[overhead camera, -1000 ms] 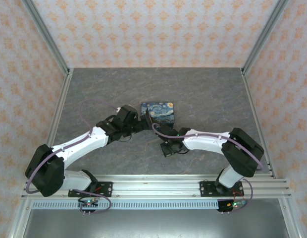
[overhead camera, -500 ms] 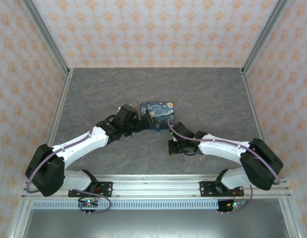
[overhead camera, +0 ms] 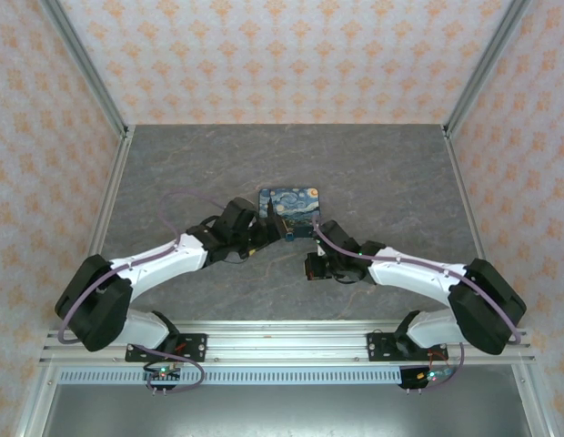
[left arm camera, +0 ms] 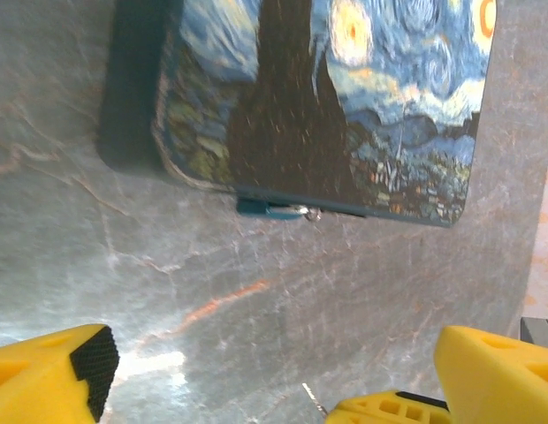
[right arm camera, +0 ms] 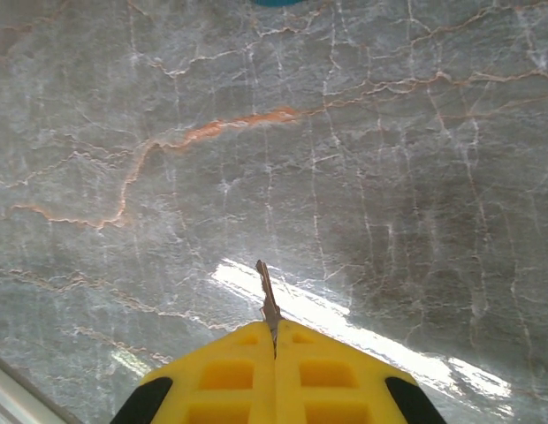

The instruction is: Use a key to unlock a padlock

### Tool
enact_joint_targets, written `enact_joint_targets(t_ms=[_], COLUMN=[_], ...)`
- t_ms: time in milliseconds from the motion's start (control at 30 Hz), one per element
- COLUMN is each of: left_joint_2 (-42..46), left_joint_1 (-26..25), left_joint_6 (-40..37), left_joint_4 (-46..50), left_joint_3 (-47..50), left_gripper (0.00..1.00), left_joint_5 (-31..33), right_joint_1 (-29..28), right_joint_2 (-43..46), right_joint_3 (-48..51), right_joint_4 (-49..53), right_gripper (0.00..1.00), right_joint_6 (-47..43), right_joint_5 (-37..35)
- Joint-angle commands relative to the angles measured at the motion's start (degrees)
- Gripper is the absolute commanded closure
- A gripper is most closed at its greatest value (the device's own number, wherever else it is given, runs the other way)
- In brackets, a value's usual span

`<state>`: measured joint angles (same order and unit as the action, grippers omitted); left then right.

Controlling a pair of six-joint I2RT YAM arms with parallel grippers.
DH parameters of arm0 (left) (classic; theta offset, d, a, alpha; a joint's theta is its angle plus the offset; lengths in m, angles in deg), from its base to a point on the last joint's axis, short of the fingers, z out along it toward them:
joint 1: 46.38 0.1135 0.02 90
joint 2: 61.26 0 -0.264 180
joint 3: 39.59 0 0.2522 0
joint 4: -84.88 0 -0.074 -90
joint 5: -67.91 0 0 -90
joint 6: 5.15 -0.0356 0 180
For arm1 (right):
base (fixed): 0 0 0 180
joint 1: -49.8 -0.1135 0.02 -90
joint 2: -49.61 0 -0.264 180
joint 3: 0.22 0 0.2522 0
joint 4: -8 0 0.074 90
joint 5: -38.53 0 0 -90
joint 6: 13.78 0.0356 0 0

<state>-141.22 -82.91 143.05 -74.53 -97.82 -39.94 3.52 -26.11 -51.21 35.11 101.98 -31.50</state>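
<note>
Unmoved since a second earlier, the box (overhead camera: 291,208) lay flat near the middle of the table (overhead camera: 382,173), while the right gripper had risen a little and the left arm had edged closer. Against the box's near edge lay the padlock (left arm camera: 261,208), its teal body and a bit of bright metal showing. Just short of it hovered the left gripper (left arm camera: 270,353), fingers spread wide and touching nothing. Farther back, the right gripper (right arm camera: 274,340) was pressed together, pinching a metal sliver (right arm camera: 268,296) that could not be identified. The lock looked not yet opened, and the step in hand seemed to be the left arm's approach. The next move probably called for a low, careful closing on the small padlock, or for bracing the block, without nudging it.
</note>
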Motion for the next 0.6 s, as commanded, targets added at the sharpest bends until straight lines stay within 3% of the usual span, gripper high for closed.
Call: enact_joint_targets(t_ms=[0,233,567], left_joint_2=[-2.2,-9.5,-14.5], left_joint_1=[-2.4,-7.2,-8.2], left_joint_6=[2.9,5.9,12.4], left_joint_4=[-2.3,-0.2,-2.8], left_joint_3=[-1.6,-7.1,-8.2], left_gripper=[0.11,0.18,0.33], left_joint_5=[-2.4,-2.4,-2.7], right_joint_1=[0.3,0.4,0.4], right_joint_2=[1.7,1.8,2.7], right_joint_3=[-1.9,-4.1,-3.9], right_joint_4=[-1.3,-0.4,-0.8], right_gripper=[1.00,1.00,1.00], right_joint_6=[1.2,1.0,1.0], right_joint_5=[0.6,0.4,0.2])
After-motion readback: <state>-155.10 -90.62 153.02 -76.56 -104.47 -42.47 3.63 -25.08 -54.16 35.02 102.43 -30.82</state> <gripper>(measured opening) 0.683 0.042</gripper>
